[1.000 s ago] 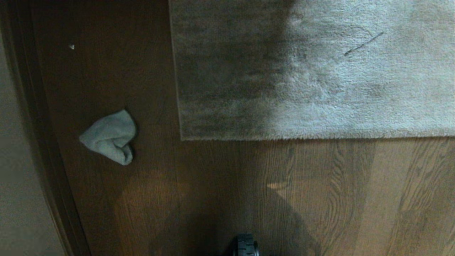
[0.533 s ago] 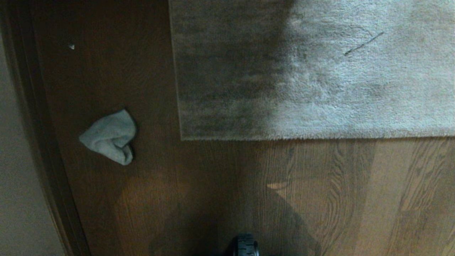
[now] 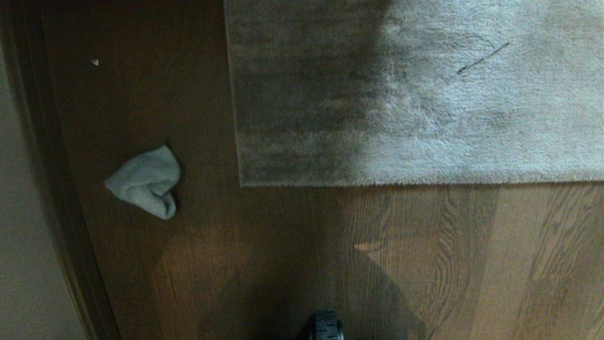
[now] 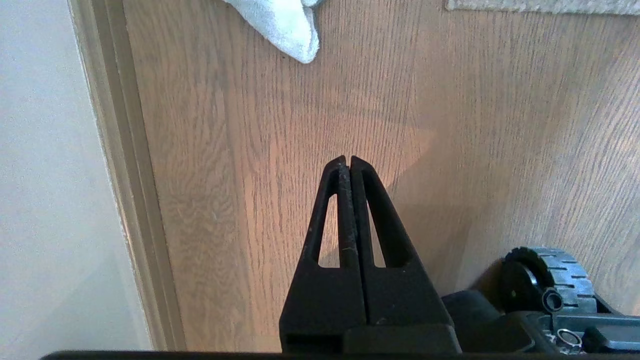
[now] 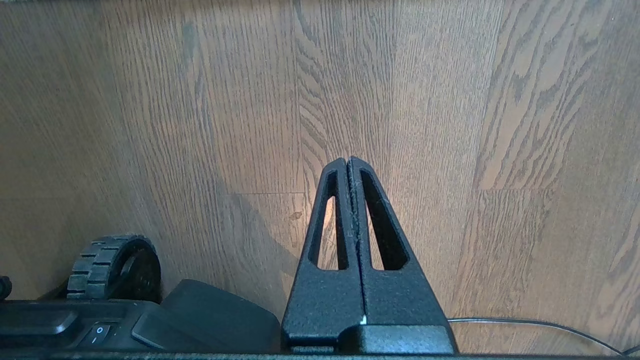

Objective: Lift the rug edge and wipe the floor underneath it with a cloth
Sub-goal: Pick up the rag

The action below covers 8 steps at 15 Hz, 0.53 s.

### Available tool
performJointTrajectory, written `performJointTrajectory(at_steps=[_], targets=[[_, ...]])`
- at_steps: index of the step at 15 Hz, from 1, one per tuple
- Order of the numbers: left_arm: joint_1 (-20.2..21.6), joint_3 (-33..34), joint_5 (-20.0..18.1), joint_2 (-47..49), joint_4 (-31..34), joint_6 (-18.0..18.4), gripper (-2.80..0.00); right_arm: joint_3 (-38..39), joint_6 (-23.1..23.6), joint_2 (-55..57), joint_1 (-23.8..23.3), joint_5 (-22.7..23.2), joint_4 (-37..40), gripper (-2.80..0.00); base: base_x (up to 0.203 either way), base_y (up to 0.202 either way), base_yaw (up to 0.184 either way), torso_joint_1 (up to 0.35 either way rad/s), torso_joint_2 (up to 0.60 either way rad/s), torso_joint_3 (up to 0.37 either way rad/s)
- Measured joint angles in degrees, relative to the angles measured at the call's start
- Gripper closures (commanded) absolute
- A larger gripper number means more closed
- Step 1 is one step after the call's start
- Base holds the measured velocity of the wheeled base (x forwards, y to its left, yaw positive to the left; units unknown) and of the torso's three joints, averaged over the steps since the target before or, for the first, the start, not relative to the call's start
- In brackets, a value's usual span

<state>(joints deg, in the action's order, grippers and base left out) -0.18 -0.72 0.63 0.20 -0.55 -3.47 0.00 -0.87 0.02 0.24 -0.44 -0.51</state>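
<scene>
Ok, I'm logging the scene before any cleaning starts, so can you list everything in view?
rug edge: one, grey-beige, flat on the floor, upper right of the head view.
cloth: one, pale grey-blue, crumpled on the floor, apart from the rug corner.
floor: brown wood planks.
baseboard: one, pale, along the robot's left.
cable: one, thin, on the floor.
wheel: one, black, on the base.
left gripper: black, shut, empty.
right gripper: black, shut, empty.

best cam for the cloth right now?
Head view: the whole cloth shows, crumpled on the floor, apart from the rug edge. The left wrist view catches only its tip at the frame edge, beyond the shut left tool. The right wrist view shows none of it.
</scene>
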Motion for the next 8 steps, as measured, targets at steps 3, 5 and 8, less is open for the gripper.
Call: performJointTrajectory(at_steps=[3,5,8], targets=[[-0.1,-4.3,-0.1,4.3,0.1,-1.1,0.0,0.0,0.0,0.0,0.0,0.0,0.0,0.0,0.0,0.0,0.0,0.0,0.0,0.0],[-0.3,-7.4,-0.1,9.1,-0.4,-1.3,0.0,0.0,0.0,0.0,0.0,0.0,0.0,0.0,0.0,0.0,0.0,0.0,0.0,0.0],[-0.5,-11.5,-0.1,18.4,-2.6,-1.3,0.0,0.0,0.0,0.0,0.0,0.0,0.0,0.0,0.0,0.0,0.0,0.0,0.0,0.0]])
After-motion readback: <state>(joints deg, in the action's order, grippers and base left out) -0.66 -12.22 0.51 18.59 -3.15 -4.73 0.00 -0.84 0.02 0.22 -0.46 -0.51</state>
